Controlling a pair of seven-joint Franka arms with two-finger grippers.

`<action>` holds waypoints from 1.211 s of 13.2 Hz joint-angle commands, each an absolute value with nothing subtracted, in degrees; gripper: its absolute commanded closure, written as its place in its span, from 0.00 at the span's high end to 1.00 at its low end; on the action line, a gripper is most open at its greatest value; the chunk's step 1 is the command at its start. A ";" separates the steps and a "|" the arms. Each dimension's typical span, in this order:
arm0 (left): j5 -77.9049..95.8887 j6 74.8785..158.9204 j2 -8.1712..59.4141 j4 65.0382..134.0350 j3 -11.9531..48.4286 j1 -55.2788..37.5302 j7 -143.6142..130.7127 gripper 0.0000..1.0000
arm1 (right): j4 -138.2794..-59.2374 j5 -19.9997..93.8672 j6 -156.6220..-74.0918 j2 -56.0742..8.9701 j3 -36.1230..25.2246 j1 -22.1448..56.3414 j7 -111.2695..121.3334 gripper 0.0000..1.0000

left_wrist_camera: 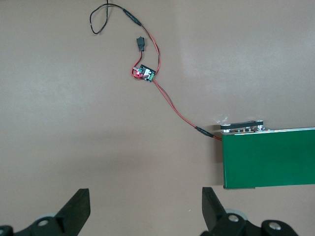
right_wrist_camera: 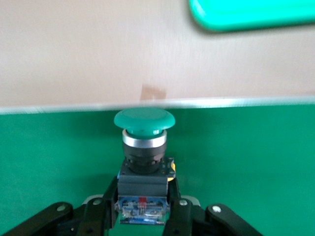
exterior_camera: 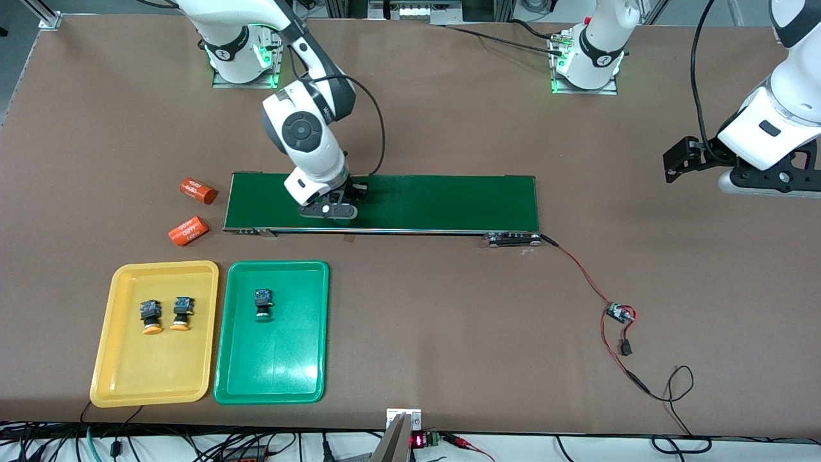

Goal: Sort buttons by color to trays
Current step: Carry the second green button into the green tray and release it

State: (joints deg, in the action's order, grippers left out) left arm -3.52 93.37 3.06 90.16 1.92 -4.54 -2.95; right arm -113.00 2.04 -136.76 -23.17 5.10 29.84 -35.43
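My right gripper [exterior_camera: 332, 215] is low over the dark-green conveyor belt [exterior_camera: 436, 202] and shut on a green-capped button [right_wrist_camera: 144, 120]; its fingers [right_wrist_camera: 106, 206] clamp the button's black-and-blue body. In the front view the hand hides this button. The yellow tray [exterior_camera: 115, 359] holds two yellow-orange-capped buttons [exterior_camera: 151, 316] [exterior_camera: 181, 313]. The green tray [exterior_camera: 276, 372] beside it holds one green-capped button [exterior_camera: 263, 303]; its edge shows in the right wrist view [right_wrist_camera: 251, 14]. My left gripper [exterior_camera: 773, 183] [left_wrist_camera: 145, 211] waits open and empty over bare table at the left arm's end.
Two orange cylinders [exterior_camera: 197, 190] [exterior_camera: 188, 231] lie off the belt's end toward the right arm's side. A small circuit board [exterior_camera: 619, 313] [left_wrist_camera: 145, 73] with red and black wires trails from the belt's other end [left_wrist_camera: 268, 157]. Cables hang along the table's near edge.
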 commanded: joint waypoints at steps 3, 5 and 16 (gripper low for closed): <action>-4.75 92.02 3.43 88.68 2.20 -4.39 -3.16 1.00 | -104.00 1.67 -136.41 -26.17 2.91 24.35 -22.79 0.05; -4.83 92.02 3.51 88.68 2.20 -4.39 -3.16 1.00 | -98.12 1.67 -136.41 -31.00 1.68 23.64 -18.56 0.05; -4.75 92.02 3.43 88.68 2.20 -4.39 -3.16 1.00 | -85.34 1.58 -142.19 -45.25 -1.76 21.80 -12.13 0.05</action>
